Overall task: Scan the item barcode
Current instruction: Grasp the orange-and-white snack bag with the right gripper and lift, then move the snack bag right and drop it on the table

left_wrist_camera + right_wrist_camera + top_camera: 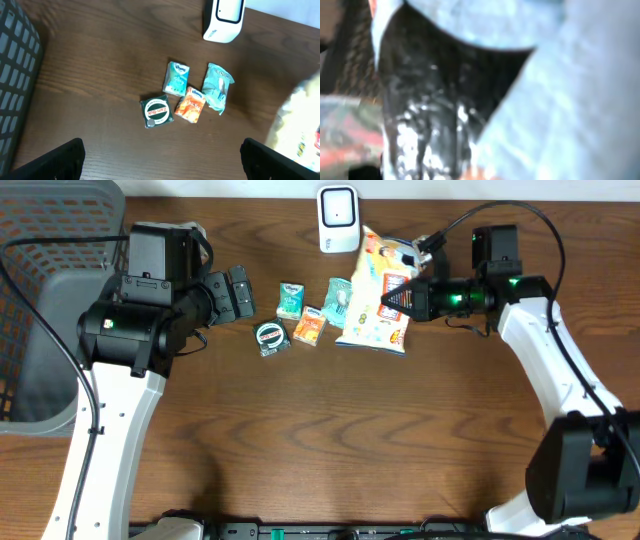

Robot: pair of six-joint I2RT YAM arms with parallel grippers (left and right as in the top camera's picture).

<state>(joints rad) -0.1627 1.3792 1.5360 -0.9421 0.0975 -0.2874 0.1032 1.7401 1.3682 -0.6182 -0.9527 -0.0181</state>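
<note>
Scanner (338, 220) behind snack bag (368, 320); small packets (309, 327) left; basket (45, 290) far left.

Dark brown wood grain is seen all over the table (350, 440). Far right, a snack bag (375, 290) is done in yellow with busy multicolour print. The barcode scanner (338, 218) is white, black-faced. Teal tissue pack (291, 300), orange tissue pack (309, 327), green-and-white Zam-Buk tin (271, 338), and a grey mesh basket (40, 300) at the left.

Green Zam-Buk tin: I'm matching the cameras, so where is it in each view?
Overhead: green tin left of centre, beside the orange packet.
Left wrist: green tin mid-frame, lower left of the cluster.
Right wrist: not in it; blurred snack bag fills it.
Shared landmark: white scanner, top of both.
</note>
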